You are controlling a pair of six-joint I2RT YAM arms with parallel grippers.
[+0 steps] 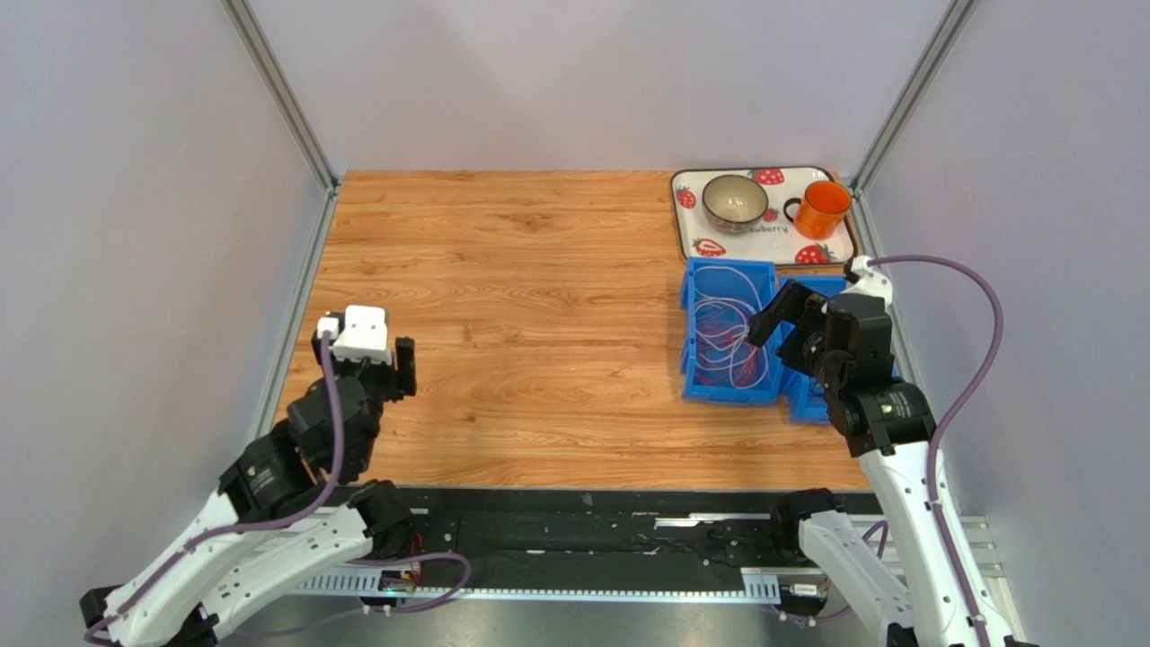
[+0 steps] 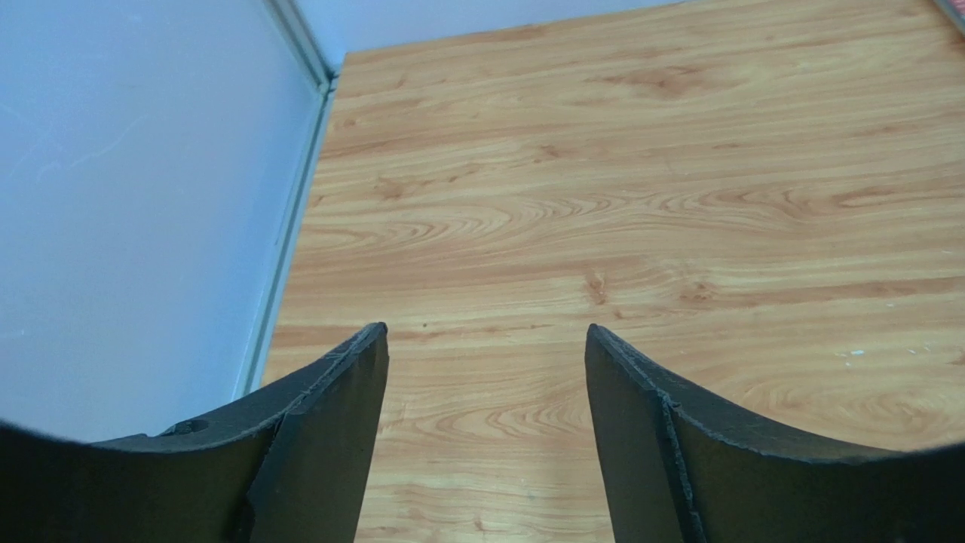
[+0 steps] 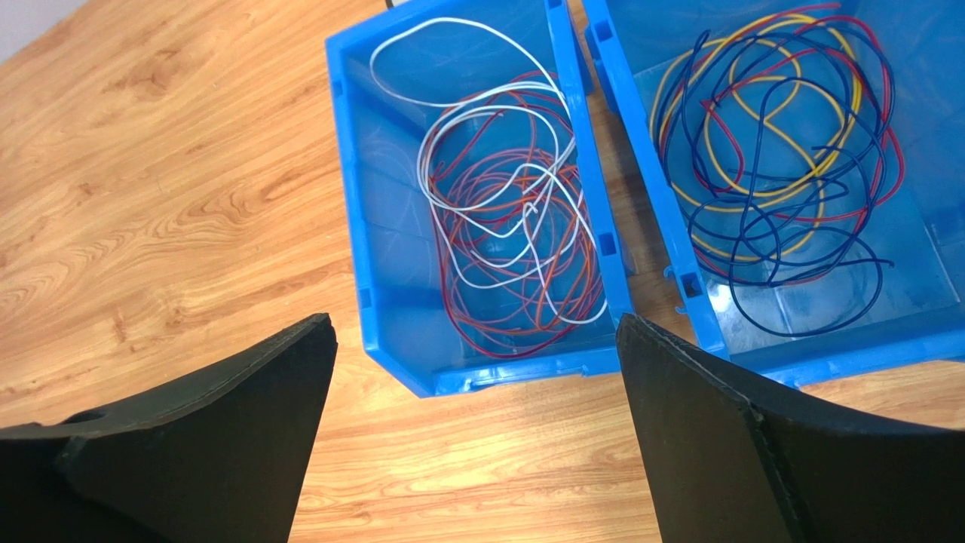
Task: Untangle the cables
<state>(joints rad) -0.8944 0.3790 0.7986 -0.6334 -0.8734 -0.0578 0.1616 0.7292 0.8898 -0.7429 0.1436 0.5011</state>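
The cables lie in two blue bins at the right of the table. The left bin [image 3: 396,283] [image 1: 702,384] holds white and red cables [image 3: 510,215] [image 1: 726,324] in loose tangled loops. The right bin [image 3: 929,170] holds yellow, red and dark blue cables [image 3: 782,147]. My right gripper [image 3: 476,339] [image 1: 783,321] is open and empty, hovering above the near end of the left bin. My left gripper [image 2: 487,334] [image 1: 385,353] is open and empty over bare wood at the table's left side, far from the bins.
A strawberry-print mat [image 1: 702,243] at the back right carries a bowl [image 1: 734,201] and an orange mug [image 1: 821,209]. Grey walls close the left, back and right sides. A metal rail [image 2: 289,215] edges the table's left side.
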